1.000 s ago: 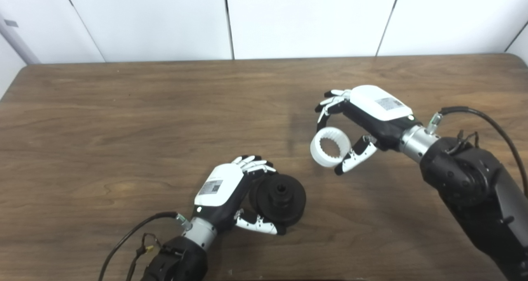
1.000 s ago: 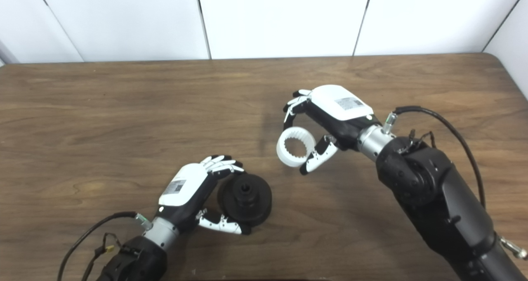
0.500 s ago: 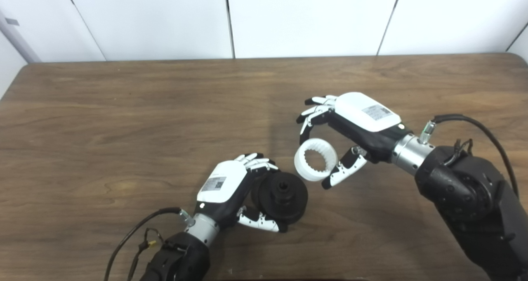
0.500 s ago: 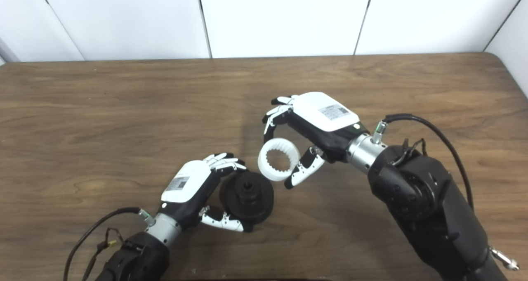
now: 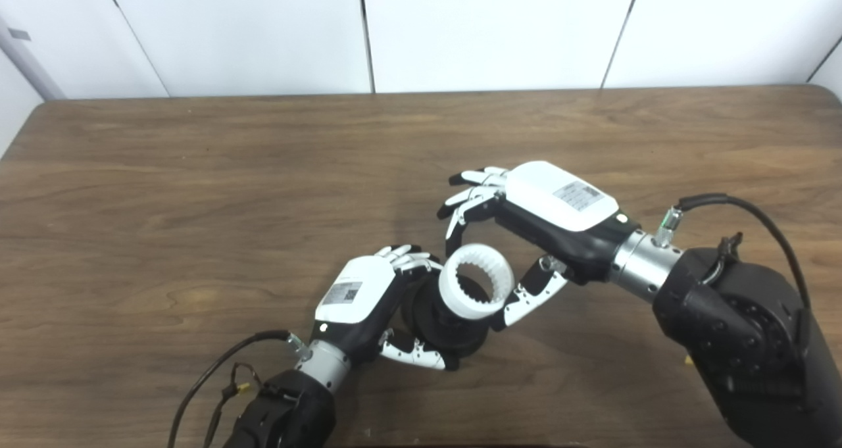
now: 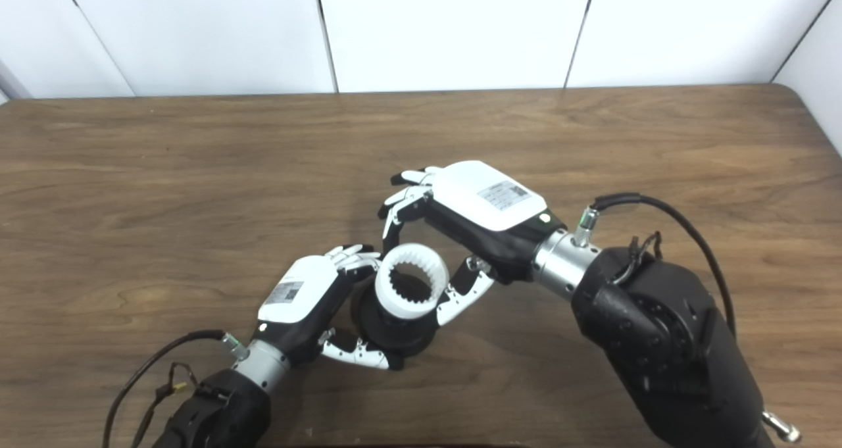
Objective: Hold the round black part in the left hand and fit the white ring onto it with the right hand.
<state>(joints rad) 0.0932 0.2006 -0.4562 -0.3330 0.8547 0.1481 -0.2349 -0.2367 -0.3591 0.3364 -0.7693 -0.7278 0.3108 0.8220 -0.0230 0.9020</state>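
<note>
The round black part (image 5: 442,326) is a flanged disc held tilted just above the wooden table (image 5: 197,191), near its front edge. My left hand (image 5: 365,303) is shut on it, fingers over the top rim and thumb under. The white ring (image 5: 475,281), toothed on its inside, is pinched between the fingers and thumb of my right hand (image 5: 533,227). The ring now overlaps the upper right of the black part, covering its hub; whether they touch cannot be told. In the right eye view the ring (image 6: 412,281) sits over the black part (image 6: 388,329).
A white panelled wall (image 5: 421,33) stands behind the table's far edge. My right forearm (image 5: 730,316) crosses the table's right front. A black cable (image 5: 217,375) loops off my left wrist near the front edge.
My right hand has carried the white ring down and to the left, from well clear of the black part to over its face. The left hand has barely moved.
</note>
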